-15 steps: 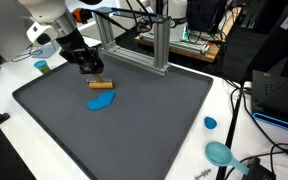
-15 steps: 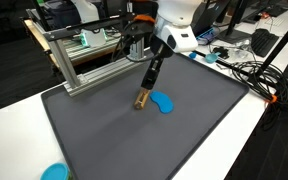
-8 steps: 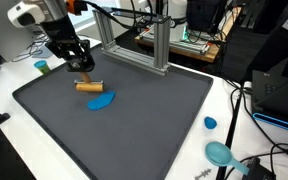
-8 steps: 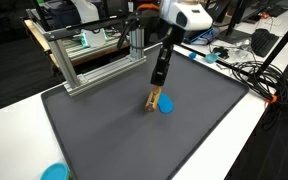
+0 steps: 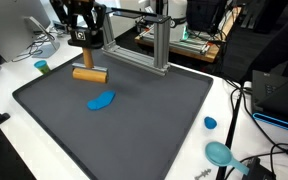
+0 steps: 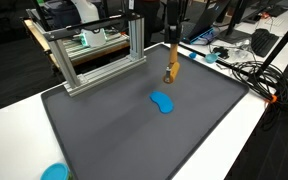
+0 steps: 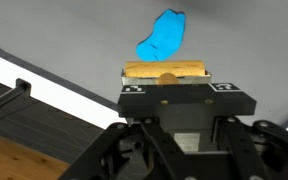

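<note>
My gripper is shut on the handle of a short wooden cylinder and holds it in the air above the back part of the dark grey mat. In an exterior view the cylinder hangs from the gripper. A flat blue piece lies on the mat below, apart from the cylinder; it also shows in an exterior view. In the wrist view the cylinder sits crosswise beyond the fingers, with the blue piece beyond it.
An aluminium frame stands at the mat's back edge, also seen in an exterior view. A teal scoop, a small blue cap and a green cup sit on the white table. Cables lie beside the mat.
The gripper has lifted the wooden cylinder off the mat, away from the blue piece, and risen well above it. The blue piece has stayed in place.
</note>
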### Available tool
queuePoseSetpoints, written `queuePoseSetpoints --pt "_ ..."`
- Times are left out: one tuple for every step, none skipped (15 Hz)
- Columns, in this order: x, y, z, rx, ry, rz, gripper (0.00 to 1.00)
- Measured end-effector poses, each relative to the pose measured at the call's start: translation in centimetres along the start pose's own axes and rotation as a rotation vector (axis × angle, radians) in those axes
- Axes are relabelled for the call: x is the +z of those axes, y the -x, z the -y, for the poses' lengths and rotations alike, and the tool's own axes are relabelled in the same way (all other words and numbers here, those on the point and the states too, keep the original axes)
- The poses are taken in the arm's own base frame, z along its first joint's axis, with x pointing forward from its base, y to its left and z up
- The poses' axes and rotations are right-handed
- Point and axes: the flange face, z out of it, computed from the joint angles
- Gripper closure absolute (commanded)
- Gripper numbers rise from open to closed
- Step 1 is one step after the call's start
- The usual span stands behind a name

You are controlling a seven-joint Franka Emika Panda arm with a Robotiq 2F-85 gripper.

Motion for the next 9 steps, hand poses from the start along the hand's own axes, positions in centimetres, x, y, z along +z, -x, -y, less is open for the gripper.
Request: queuePoseSetpoints --pt "-0.8 0.8 0.9 0.051 0.007 -0.019 0.78" --pt "-1.5 1.8 1.7 0.103 0.011 -0.033 0.78" --pt "-2.0 2.9 2.5 0.156 0.015 -0.042 0.78" --pt "-2.3 4.1 3.0 0.206 0.026 -0.049 0.53" --pt "-2.5 5.4 3.5 0.233 0.062 -0.052 0.53" --pt "-2.5 6.7 3.9 0.254 0.093 -0.054 0.53" --pt "-2.3 7.6 4.2 0.264 0.103 -0.054 0.78" --pt "-2.3 8.2 4.4 0.269 0.106 -0.055 0.78" --pt "-2.1 8.4 4.5 0.269 0.105 -0.052 0.78"
